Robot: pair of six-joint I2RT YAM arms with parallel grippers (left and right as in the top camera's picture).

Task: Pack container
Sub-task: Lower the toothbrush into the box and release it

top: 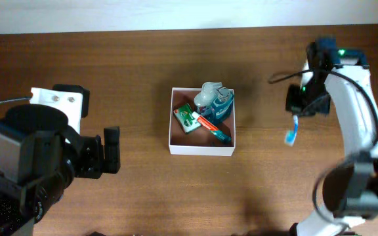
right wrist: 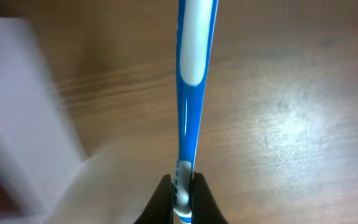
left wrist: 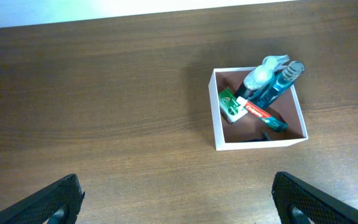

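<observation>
The container, a square white-walled box with a brownish-pink inside, sits mid-table and holds a green-and-white carton, a red-and-teal toothpaste tube and blue bottles. It also shows in the left wrist view. My right gripper is shut on a blue-and-white toothbrush, held above the table right of the container; in the overhead view the toothbrush hangs below the gripper. My left gripper is open and empty, far left of the container.
The wooden table runs to a pale wall at the back. A blurred white wall of the container fills the left of the right wrist view. The left arm's body covers the table's left front.
</observation>
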